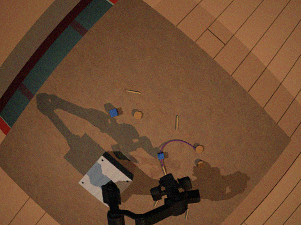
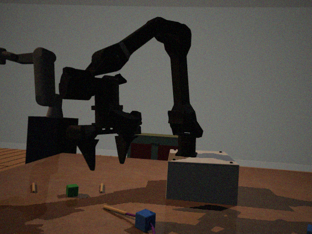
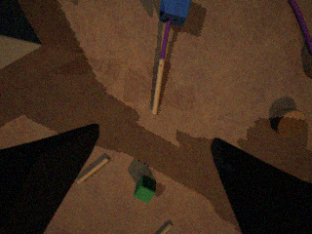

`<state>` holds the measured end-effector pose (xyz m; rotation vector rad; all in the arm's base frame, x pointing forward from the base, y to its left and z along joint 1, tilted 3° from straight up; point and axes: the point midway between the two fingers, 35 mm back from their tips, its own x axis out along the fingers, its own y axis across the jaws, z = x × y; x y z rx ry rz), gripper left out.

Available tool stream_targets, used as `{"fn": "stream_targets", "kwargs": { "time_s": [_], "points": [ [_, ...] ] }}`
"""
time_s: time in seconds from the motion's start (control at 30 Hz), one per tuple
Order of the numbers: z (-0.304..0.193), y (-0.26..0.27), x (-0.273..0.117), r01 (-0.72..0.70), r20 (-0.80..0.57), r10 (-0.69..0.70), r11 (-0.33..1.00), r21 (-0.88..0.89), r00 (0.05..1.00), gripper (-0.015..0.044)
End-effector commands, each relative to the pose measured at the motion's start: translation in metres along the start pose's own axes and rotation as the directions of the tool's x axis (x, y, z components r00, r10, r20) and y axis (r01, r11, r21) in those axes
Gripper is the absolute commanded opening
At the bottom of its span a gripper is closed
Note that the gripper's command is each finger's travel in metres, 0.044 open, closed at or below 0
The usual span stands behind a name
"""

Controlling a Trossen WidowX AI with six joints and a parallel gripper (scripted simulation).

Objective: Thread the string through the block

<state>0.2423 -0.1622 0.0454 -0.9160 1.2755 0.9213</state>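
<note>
The blue block [image 1: 160, 155] [image 2: 145, 220] [image 3: 175, 11] stands on the table. The purple string [image 1: 177, 140] [image 3: 165, 41] arcs from a round wooden button [image 1: 199, 149] to one side of the block and comes out at the other side, so it runs through the hole. The stick [image 1: 164, 170] [image 2: 114, 209] [image 3: 158, 88] on its end lies just beyond the block, apart from it, and seems to rest on the table. My gripper [image 2: 107, 166] [image 3: 156, 136] is wide open and empty, well above the table. In the overhead view it hides part of the table near the stick.
A green cube [image 2: 72, 190] [image 3: 145, 189] and loose sticks [image 1: 187, 214] [image 2: 101, 187] [image 3: 94, 169] lie below the gripper. Another button [image 1: 200, 163] [image 3: 292, 123] lies near the string's button. Farther off are a blue cube [image 1: 113, 112], a third button [image 1: 137, 114] and two sticks [image 1: 133, 91] [image 1: 177, 122].
</note>
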Motion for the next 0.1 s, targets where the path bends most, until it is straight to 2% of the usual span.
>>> {"fn": "stream_targets", "kwargs": {
  "time_s": [0.0,0.07],
  "points": [
    [0.0000,0.0000,-0.0002,0.001,0.000,-0.001,1.000,0.000,1.000,0.0440],
    [0.0000,0.0000,-0.0002,0.001,0.000,-0.001,1.000,0.000,1.000,0.0440]
  ]
}}
